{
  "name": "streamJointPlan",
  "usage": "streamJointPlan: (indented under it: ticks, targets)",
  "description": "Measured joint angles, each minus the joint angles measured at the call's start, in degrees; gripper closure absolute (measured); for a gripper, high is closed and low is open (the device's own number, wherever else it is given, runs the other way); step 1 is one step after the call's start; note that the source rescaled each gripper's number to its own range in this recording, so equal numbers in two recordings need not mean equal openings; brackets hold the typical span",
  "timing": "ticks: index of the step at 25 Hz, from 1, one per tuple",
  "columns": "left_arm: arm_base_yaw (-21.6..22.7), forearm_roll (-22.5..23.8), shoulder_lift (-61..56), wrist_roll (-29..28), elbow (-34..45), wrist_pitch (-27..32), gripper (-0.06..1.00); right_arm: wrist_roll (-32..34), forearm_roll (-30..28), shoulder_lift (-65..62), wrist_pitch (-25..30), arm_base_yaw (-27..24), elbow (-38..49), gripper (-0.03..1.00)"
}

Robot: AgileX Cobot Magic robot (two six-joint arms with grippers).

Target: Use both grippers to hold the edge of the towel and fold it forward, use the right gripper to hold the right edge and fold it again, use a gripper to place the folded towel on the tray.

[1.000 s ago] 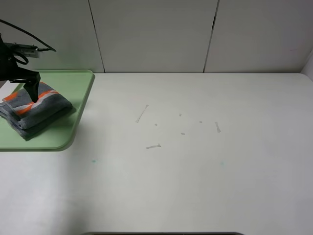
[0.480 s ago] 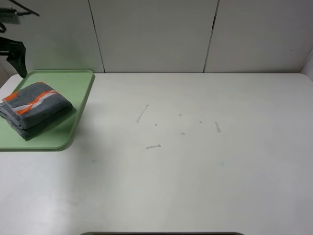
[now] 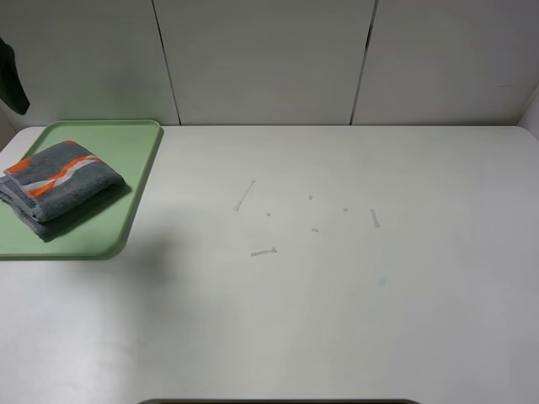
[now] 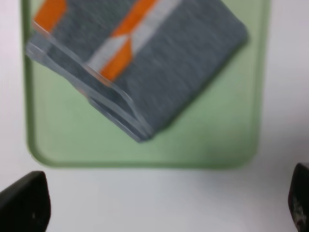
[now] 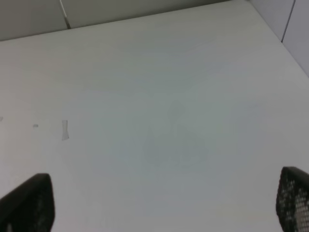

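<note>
no words, labels or brand marks can be read on anything here.

nearest the camera, the flat white table top (image 3: 337, 320) is plain, with a thin dark strip at its very front edge. a bit farther in, near the middle, are a few small grey scuff marks (image 3: 263, 252), some like short lines and some like dots.

on the left side of the table sits the pale green plastic tray with rounded corners and a low rim (image 3: 139, 181). the folded dark grey terry towel with an orange and white wavy band (image 3: 59, 187) lies inside the tray, turned at a slant, with its layered pale hems (image 4: 104, 104) stacked at one side. the towel touches only the tray.

the black left gripper (image 4: 154, 203) hangs above the tray's near rim and holds nothing. its two black fingertips (image 4: 26, 203) are spread far apart. in the high view only a dark bit of it (image 3: 12, 77) shows at the far left edge, up over the tray's back corner.

the black right gripper (image 5: 159, 203) is over bare table on the right side, with its two black fingers (image 5: 29, 203) spread wide and nothing between them.

at the back stands a wall of big pale grey panels (image 3: 261, 59) with thin dark seams.
</note>
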Motion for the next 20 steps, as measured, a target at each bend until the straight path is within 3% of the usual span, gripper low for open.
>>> streamJointPlan:
  ticks: [12, 20]
  targets:
    - [0.00, -0.86, -26.33, 0.38, 17.48, 0.84, -0.06, 0.00, 0.06, 0.00, 0.00, 0.00, 0.00, -0.03]
    - [0.00, -2.25, -43.26, -0.15, 22.67, 5.48, -0.06, 0.00, 0.06, 0.00, 0.00, 0.00, 0.00, -0.03]
